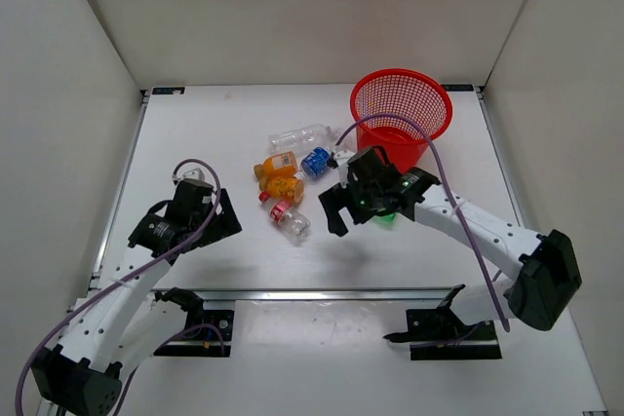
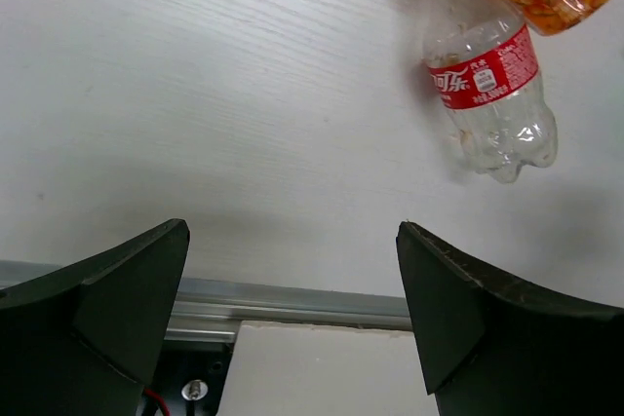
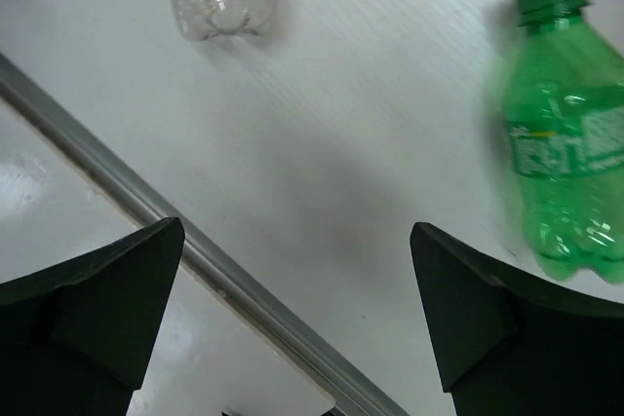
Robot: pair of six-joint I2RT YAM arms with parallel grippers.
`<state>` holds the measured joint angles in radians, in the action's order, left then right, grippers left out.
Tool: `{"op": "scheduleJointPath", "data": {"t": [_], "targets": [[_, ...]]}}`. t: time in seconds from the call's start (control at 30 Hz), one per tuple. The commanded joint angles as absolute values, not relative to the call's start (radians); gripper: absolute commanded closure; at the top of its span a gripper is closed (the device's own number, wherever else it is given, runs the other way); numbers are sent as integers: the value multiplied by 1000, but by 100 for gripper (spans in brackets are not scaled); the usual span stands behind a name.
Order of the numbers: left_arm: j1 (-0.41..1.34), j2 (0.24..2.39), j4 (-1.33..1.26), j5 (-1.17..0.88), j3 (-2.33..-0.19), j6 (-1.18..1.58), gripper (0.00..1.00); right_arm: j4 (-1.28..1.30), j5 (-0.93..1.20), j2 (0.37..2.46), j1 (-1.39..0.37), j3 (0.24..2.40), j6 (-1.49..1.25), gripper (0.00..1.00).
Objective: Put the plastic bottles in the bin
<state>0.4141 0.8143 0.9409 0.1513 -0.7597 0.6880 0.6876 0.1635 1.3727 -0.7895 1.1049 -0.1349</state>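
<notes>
- White tabletop, boxed in by pale panels. A metal rail (image 1: pixel 322 292) crosses it on the near side of the bin (image 1: pixel 401 73), and a finger dropped low there could catch on it.
- On the bin's near side, the right gripper (image 3: pixel 296 231) hangs with its jaws spread wide and nothing between them. The green bottle (image 3: pixel 565 143) lies on its side, outside one finger. Closing from here would grab air, and a finger landing on the round body would likely roll it away.
- Well left of the bin, the left gripper (image 2: pixel 291 231) is likewise splayed and empty. The red-labelled bottle (image 2: pixel 487 85) lies ahead and off-centre, so a straight reach risks nudging it.
- Left of the bin, two orange bottles (image 1: pixel 281 175), a blue-labelled bottle (image 1: pixel 315 162) and a clear bottle (image 1: pixel 300 135) lie close together. Wide fingers may scatter the neighbours, and thin plastic may buckle and slip out.
- The bin looks light and tapers to its base. The right arm's purple cable (image 1: pixel 390 117) arcs across its front, so a snag or bump could tip it.
</notes>
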Motion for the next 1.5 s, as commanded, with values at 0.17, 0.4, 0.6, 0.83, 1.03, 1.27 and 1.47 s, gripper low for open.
{"op": "scheduleJointPath", "data": {"t": [0.17, 0.4, 0.6, 0.83, 1.03, 1.27, 1.47], "targets": [[373, 804, 1014, 224, -836, 666, 1, 624, -33, 1266, -813, 1040, -9, 1], [367, 795, 968, 187, -795, 696, 2, 577, -16, 1330, -718, 1008, 96, 1], [390, 862, 944, 203, -798, 693, 1, 439, -11, 1355, -643, 945, 123, 0], [431, 945, 845, 169, -788, 709, 1, 287, -8, 1410, -591, 862, 219, 1], [454, 988, 819, 160, -796, 721, 1, 187, 18, 1488, -572, 796, 200, 2], [480, 1012, 750, 152, -779, 770, 1, 238, 3, 1448, -666, 828, 169, 57], [543, 1101, 692, 153, -805, 782, 2, 305, -25, 1237, -724, 980, 167, 77]]}}
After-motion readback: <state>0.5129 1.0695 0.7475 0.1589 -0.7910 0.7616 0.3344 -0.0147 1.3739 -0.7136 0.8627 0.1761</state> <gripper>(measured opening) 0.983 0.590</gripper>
